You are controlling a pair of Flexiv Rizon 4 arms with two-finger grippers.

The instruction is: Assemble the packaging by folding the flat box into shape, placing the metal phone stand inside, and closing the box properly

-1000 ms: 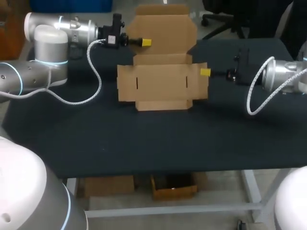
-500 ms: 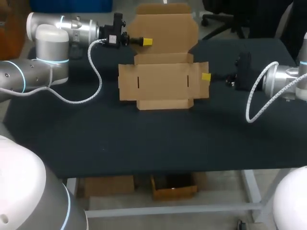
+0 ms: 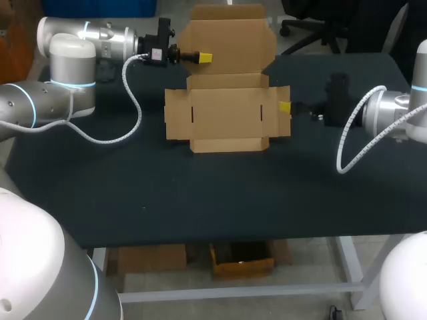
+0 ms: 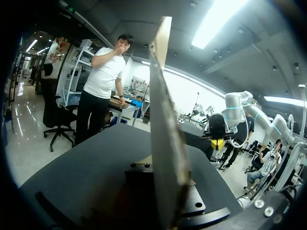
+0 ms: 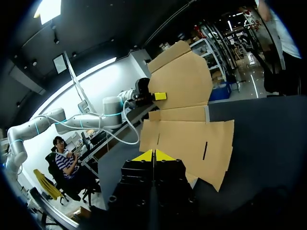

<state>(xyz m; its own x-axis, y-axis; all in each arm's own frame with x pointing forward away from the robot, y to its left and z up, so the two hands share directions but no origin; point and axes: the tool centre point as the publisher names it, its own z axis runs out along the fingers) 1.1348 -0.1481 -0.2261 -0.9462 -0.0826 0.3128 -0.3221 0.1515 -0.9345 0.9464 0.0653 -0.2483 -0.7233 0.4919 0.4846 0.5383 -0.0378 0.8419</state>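
Plain brown cardboard box (image 3: 225, 115), matte black table (image 3: 200, 193)

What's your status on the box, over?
Left gripper shut on box lid, lid raised. Right gripper shut, at box's right side flap. Walls not folded; phone stand not seen.

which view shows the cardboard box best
The head view: it looks down on the whole cardboard box, flaps and slots included. The right wrist view shows most of it, slanted. The left wrist view shows only one flap, edge-on.

My work surface was a table (image 3: 200, 200) with a dark, matte top; pale metal legs (image 3: 350, 270) and a crossbar (image 3: 233, 291) showed beneath its front edge.
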